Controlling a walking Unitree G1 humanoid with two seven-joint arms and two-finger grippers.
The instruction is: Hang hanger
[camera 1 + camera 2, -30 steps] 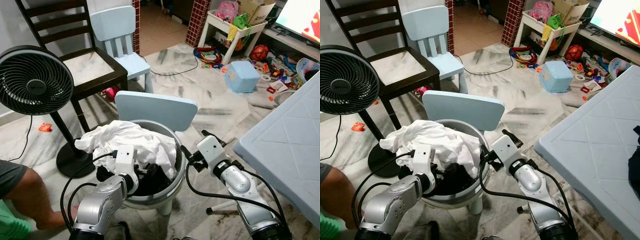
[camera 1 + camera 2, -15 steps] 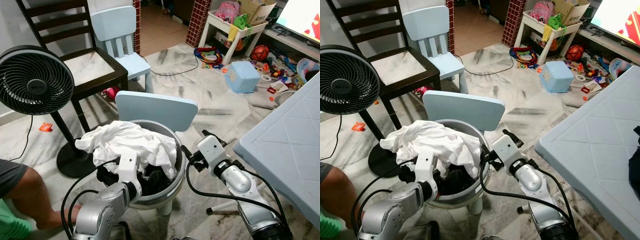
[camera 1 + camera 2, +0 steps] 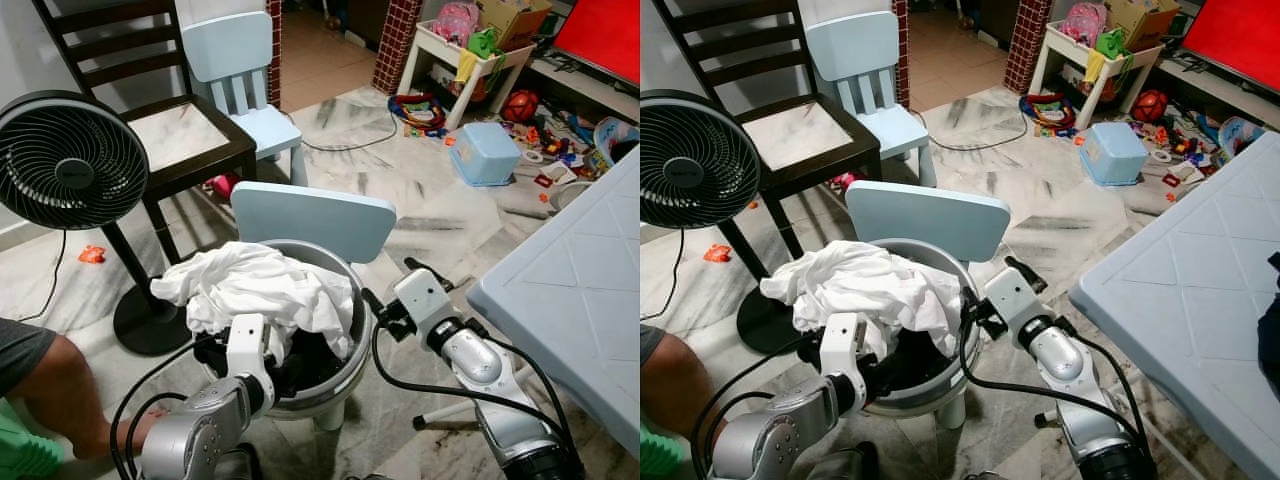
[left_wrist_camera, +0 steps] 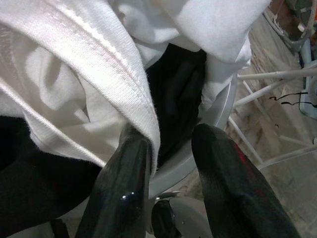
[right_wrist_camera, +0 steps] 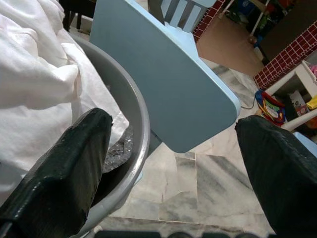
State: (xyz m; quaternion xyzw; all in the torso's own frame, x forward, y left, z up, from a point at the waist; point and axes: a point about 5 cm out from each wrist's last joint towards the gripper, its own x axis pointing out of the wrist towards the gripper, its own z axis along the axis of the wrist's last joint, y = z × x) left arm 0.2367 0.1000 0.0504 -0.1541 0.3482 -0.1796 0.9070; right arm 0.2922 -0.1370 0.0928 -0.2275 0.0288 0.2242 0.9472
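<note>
White cotton garment (image 3: 262, 285) hides most of the grey round basin's (image 3: 357, 300) contents; dark clothing (image 3: 305, 365) beneath is indistinct.

No words, labels, brand names, numbers or signs can be read anywhere in these pictures.
</note>
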